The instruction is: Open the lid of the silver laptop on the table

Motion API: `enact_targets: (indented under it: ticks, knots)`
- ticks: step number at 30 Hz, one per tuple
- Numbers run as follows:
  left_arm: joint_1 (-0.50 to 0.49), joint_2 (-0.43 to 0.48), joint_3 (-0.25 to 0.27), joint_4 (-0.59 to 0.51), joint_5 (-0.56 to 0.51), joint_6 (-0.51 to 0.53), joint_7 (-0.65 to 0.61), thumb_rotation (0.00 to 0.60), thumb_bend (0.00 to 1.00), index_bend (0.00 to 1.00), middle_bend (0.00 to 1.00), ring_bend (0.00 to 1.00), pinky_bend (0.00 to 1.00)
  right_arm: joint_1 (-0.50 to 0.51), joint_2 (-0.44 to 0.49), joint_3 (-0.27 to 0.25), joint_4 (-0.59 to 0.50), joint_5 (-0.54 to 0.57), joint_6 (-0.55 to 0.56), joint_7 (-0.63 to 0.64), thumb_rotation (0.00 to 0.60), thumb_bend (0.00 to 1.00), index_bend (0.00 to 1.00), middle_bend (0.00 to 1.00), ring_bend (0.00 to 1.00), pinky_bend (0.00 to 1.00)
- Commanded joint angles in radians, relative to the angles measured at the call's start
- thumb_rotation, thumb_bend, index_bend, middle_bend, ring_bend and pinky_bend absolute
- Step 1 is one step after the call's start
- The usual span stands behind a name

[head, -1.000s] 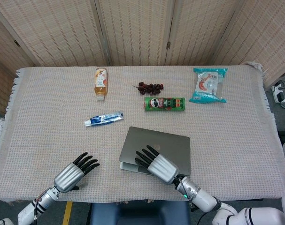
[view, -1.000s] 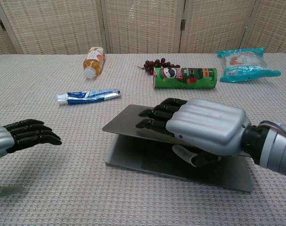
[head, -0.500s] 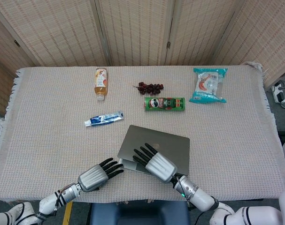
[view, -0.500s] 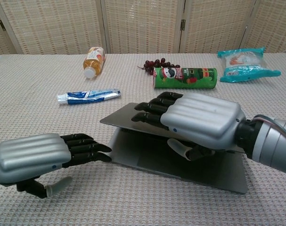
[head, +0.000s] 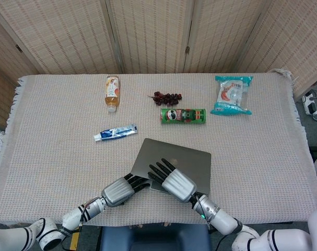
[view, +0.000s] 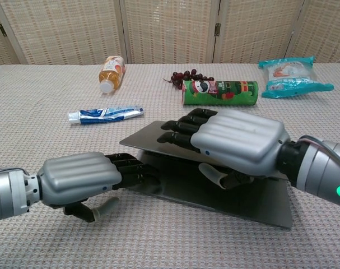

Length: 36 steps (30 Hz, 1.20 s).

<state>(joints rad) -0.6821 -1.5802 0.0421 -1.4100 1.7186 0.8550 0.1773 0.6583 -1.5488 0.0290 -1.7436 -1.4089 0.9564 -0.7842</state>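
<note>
The silver laptop lies near the table's front edge, its lid lifted a little off the base. My right hand grips the lid's front edge, fingers flat on top and thumb underneath. Coming in from the left, my left hand has its dark fingers stretched out onto the base's front left corner, reaching into the gap under the lid. It holds nothing. The keyboard and screen are hidden.
Behind the laptop lie a toothpaste tube, a green crisps can, a bunch of dark grapes, an orange drink bottle and a teal snack bag. A woven folding screen stands behind the table.
My left hand has travelled right, from the bare cloth onto the laptop's front left corner. The right hand keeps hold of the lid, which has risen slightly.
</note>
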Motion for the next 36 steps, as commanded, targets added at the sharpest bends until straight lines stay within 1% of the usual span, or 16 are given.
enact_targets:
  ticks: [1,13,29,32,36]
  knots:
    - [-0.010,-0.023,-0.010,0.006,-0.030,-0.019,0.037,0.600,0.78,0.01,0.01,0.00,0.00,0.001,-0.002,-0.001,0.002,0.003,0.004,-0.002,0.600,0.70,0.00,0.00,0.00,0.00]
    - [-0.022,-0.034,-0.012,-0.018,-0.108,-0.049,0.154,0.600,0.78,0.03,0.01,0.00,0.00,0.007,-0.016,-0.012,0.021,0.040,0.001,-0.024,0.600,0.69,0.00,0.00,0.00,0.00]
    - [-0.034,-0.036,-0.006,-0.038,-0.174,-0.061,0.215,0.600,0.78,0.04,0.01,0.00,0.00,0.011,-0.031,-0.024,0.053,0.085,0.011,-0.065,0.600,0.70,0.00,0.00,0.00,0.00]
    - [-0.035,-0.034,-0.004,-0.045,-0.185,-0.061,0.220,0.600,0.78,0.04,0.01,0.00,0.00,0.009,-0.030,-0.019,0.057,0.087,0.028,-0.073,0.600,0.70,0.00,0.00,0.00,0.00]
    - [-0.035,-0.031,-0.001,-0.051,-0.189,-0.053,0.225,0.600,0.78,0.05,0.01,0.00,0.00,0.005,-0.013,0.000,0.049,0.094,0.053,-0.062,0.600,0.70,0.00,0.00,0.00,0.00]
